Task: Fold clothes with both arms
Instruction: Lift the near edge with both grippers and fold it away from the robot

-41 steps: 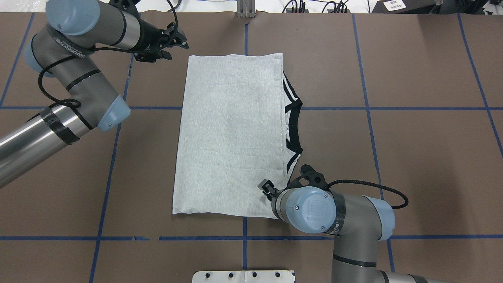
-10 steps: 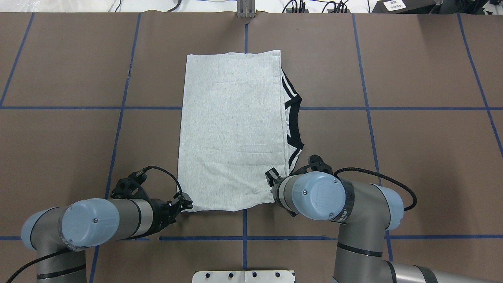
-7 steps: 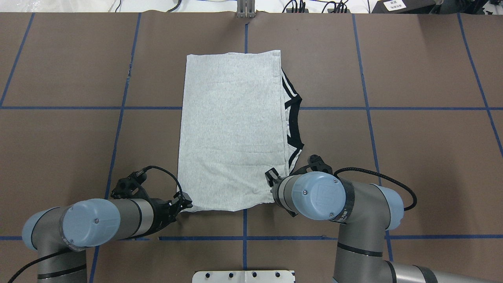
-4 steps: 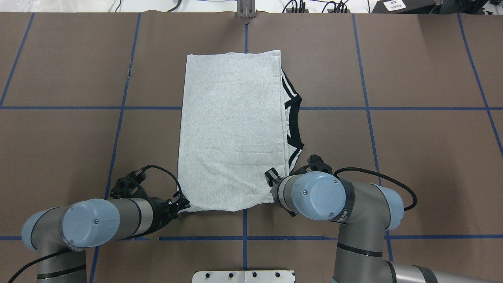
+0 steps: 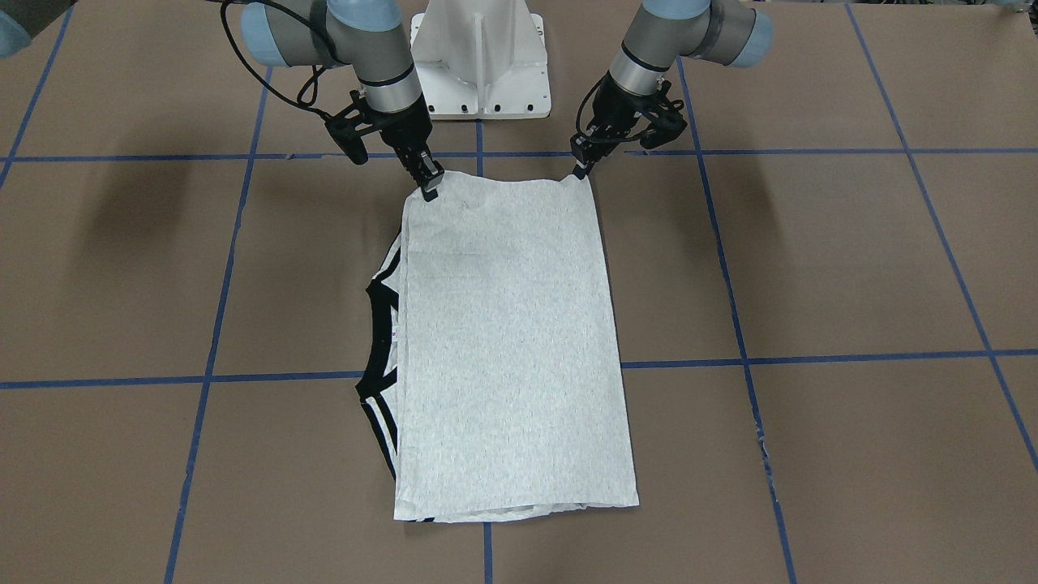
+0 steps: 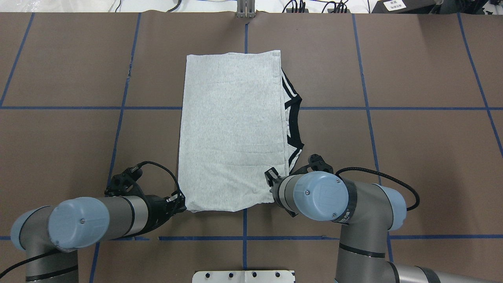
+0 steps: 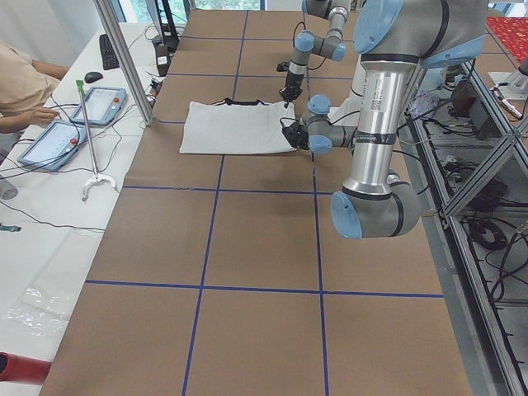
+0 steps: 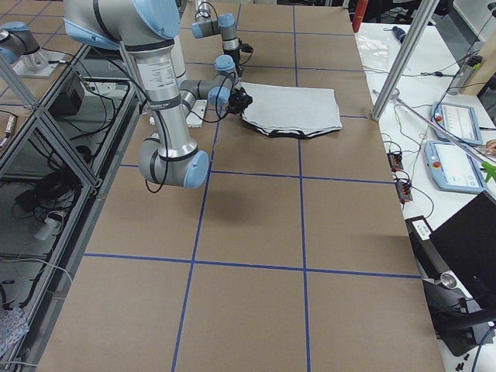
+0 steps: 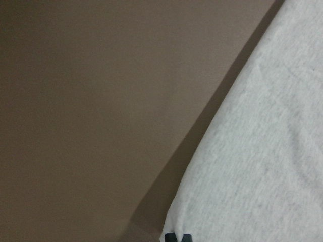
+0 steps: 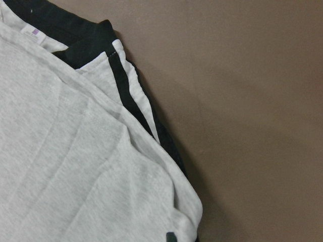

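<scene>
the brown-covered table [image 6: 412,165] is being used as the flat folding surface, and the grey t-shirt [image 6: 232,129] is lying at its middle as a long rectangle running away from the robot, so that its near short edge is being offered to both arms at once. the left arm [image 6: 78,222] and the right arm [image 6: 365,212] are being brought in low from the robot's side, one to each near corner – a placement that is judged to be suiting a lift of that edge toward the far end. the black neck band [image 6: 295,122] and the shoulder stripes [image 6: 289,90] are being left peeking out along the shirt's right long edge, where the upper layer is not quite covering them. the left gripper [image 5: 581,166] is being held closed, as far as can be seen, on the near left corner, and the right gripper [image 5: 427,182] is pinched on the near right corner, with cloth bunched at its tips in the wrist view. no container is being shown – nothing is being held in anything.
</scene>
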Controlling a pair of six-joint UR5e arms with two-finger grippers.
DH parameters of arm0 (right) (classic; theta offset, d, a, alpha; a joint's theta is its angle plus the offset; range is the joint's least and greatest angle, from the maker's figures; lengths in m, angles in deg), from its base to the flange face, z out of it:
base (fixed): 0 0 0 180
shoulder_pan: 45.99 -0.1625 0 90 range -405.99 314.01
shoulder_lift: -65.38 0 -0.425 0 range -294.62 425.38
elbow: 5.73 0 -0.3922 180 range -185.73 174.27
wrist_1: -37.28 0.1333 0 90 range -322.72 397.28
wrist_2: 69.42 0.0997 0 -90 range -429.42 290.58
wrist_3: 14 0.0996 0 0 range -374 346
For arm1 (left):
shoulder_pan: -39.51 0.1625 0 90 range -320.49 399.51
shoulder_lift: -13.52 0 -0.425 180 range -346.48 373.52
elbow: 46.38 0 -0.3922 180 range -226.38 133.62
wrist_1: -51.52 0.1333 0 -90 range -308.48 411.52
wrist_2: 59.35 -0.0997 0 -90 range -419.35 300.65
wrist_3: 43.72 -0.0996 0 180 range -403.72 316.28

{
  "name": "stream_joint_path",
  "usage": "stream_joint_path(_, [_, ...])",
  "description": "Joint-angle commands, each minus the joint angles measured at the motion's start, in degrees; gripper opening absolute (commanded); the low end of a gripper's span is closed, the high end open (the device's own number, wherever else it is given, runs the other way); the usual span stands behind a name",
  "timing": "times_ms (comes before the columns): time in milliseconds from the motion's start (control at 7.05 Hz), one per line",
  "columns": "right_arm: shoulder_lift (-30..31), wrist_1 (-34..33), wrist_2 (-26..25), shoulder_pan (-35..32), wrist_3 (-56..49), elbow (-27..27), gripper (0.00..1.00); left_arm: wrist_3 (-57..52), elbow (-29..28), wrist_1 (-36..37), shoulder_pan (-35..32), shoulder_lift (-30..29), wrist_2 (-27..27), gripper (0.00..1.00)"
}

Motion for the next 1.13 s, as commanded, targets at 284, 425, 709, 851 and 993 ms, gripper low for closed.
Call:
stream_joint_path(284, [9.3, -2.8, 0.1, 3.8, 3.4, -17.5, 0.00, 5.3, 17.5, 7.2, 2.8, 3.6, 0.3, 0.00])
stream_joint_path(425, [7.8, -6.7, 0.1, 2.1, 3.4, -20.6, 0.00, 5.2, 17.6, 7.4, 2.6, 2.9, 0.4, 0.00])
stream_joint_path(709, [3.5, -8.3, 0.9, -5.3, 2.2, -16.6, 0.00, -1.9, 16.0, 8.3, -6.3, -0.4, 3.9, 0.00])
stream_joint_path(851, [-1.1, -8.3, 4.4, -9.7, 0.9, -11.3, 0.00, -6.1, 13.7, 10.9, -10.7, -3.8, 6.0, 0.00])
stream_joint_path(993, [-2.8, -8.1, 7.2, -13.3, -1.6, -8.2, 0.00, -9.4, 9.6, 11.7, -13.9, -7.3, 6.6, 0.00])
